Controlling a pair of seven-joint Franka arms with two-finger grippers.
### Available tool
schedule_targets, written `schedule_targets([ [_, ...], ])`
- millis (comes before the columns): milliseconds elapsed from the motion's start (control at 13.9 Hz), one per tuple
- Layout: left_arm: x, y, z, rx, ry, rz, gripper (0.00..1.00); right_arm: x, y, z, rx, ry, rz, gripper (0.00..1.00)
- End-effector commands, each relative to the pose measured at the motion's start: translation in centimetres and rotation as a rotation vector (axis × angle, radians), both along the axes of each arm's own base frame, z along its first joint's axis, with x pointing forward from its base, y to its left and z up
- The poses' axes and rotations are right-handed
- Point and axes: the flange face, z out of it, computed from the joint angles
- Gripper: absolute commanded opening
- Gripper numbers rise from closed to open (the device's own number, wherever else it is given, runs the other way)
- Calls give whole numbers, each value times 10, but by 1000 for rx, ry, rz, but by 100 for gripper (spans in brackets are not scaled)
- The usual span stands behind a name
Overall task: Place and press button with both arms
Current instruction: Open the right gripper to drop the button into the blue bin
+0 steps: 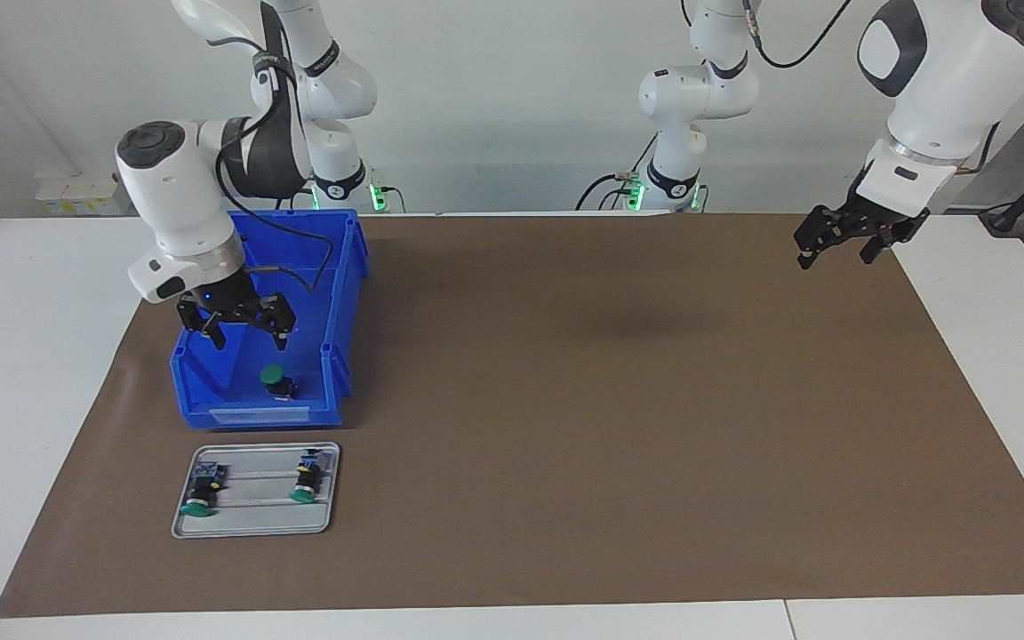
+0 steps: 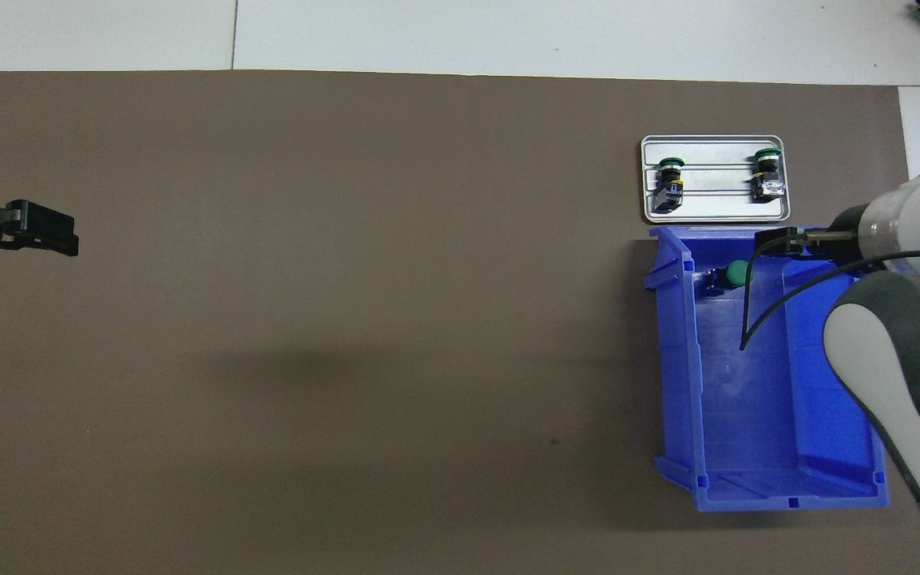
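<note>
wall: plain white wall (image 1: 512,107) at the robots' end, as far as I see
surface: white surface (image 1: 32,356), seam visible
mat: brown mat (image 1: 610,400) covers most of it
light: even, soft shadow mid-mat

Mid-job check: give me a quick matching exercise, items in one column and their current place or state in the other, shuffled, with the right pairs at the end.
Items:
1. button
2. right gripper
3. left gripper
4. metal tray

Places or states:
A. open, raised over the blue bin
B. holds two green-capped buttons
C. lying free inside the blue bin
D. open, waiting over the mat's edge at the left arm's end of the table

Pairs: 1-C, 2-A, 3-D, 4-B
</note>
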Motion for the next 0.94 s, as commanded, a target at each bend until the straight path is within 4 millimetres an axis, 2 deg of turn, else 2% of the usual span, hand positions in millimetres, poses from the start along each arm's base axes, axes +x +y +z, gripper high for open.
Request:
schedule_targets([
  [0,-9,2,2,2,3,1,100,5,-2,55,13,12,-25,100],
  [144,-9,2,2,2,3,1,100,2,1,83,6,35,-20,100],
  [360,-9,3,2,2,3,3,100,-6,-2,108,4,62,-27,100],
  [648,-9,3,2,2,3,3,100,-21,2,113,5,98,-35,100],
  [864,-9,2,2,2,3,1,100,-20,5,113,2,105,-19,100],
])
